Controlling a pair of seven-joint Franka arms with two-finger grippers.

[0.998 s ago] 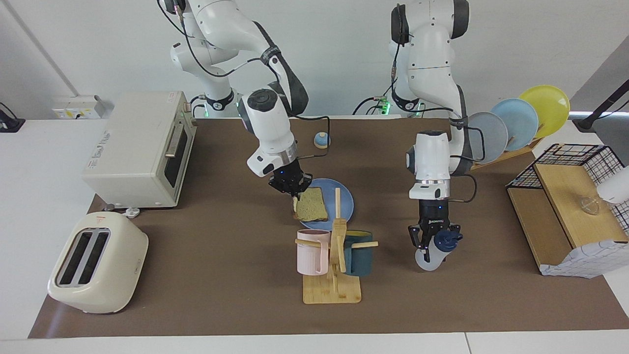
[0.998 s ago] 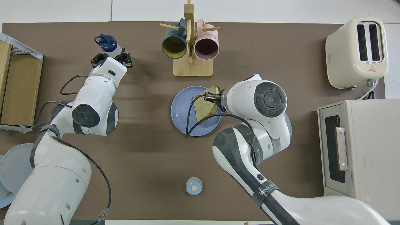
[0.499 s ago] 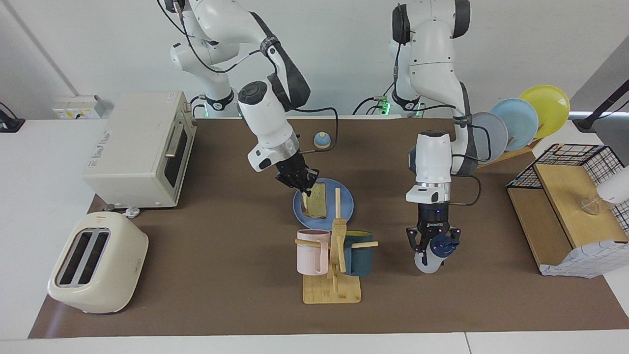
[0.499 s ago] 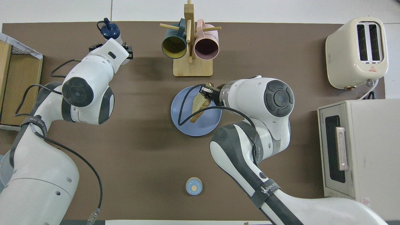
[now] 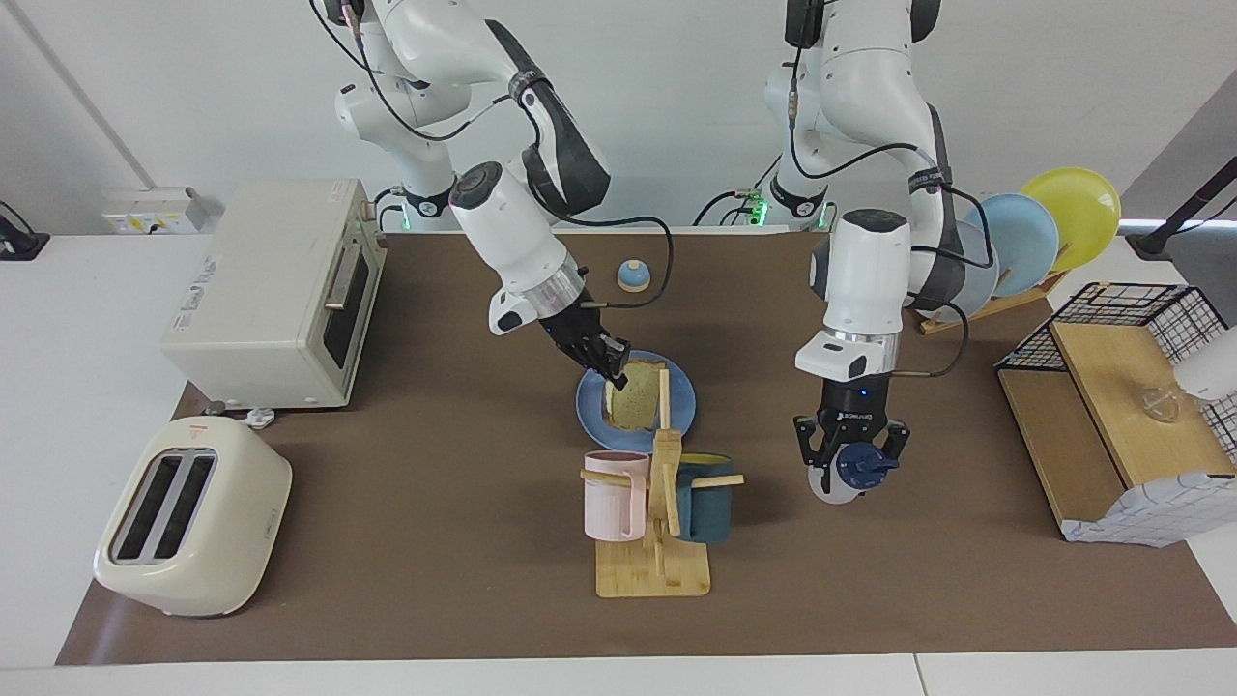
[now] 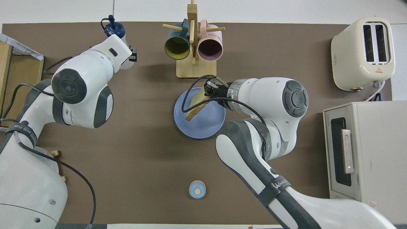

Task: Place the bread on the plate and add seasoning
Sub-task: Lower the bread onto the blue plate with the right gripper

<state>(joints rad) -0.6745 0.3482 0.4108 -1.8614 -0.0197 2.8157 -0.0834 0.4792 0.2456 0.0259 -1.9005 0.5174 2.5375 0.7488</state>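
The bread (image 5: 636, 398) hangs tilted over the blue plate (image 5: 684, 404), its lower edge down at the plate. My right gripper (image 5: 611, 375) is shut on the slice's upper edge. In the overhead view the bread (image 6: 194, 105) shows almost edge-on above the plate (image 6: 200, 128). My left gripper (image 5: 850, 462) is shut on the seasoning (image 5: 856, 476), a whitish bottle with a navy cap (image 6: 111, 29). It holds the bottle just above the mat, toward the left arm's end of the table from the mug tree.
A wooden mug tree (image 5: 657, 503) with a pink and a teal mug stands just farther from the robots than the plate. A toaster (image 5: 193, 527) and an oven (image 5: 275, 290) stand at the right arm's end. A bell (image 5: 633, 277), a plate rack (image 5: 1024, 237) and a wire basket (image 5: 1121, 387) are also here.
My right gripper has lifted the bread a little over the plate and tipped it steeper. My left arm has lifted the seasoning bottle a little off the mat.
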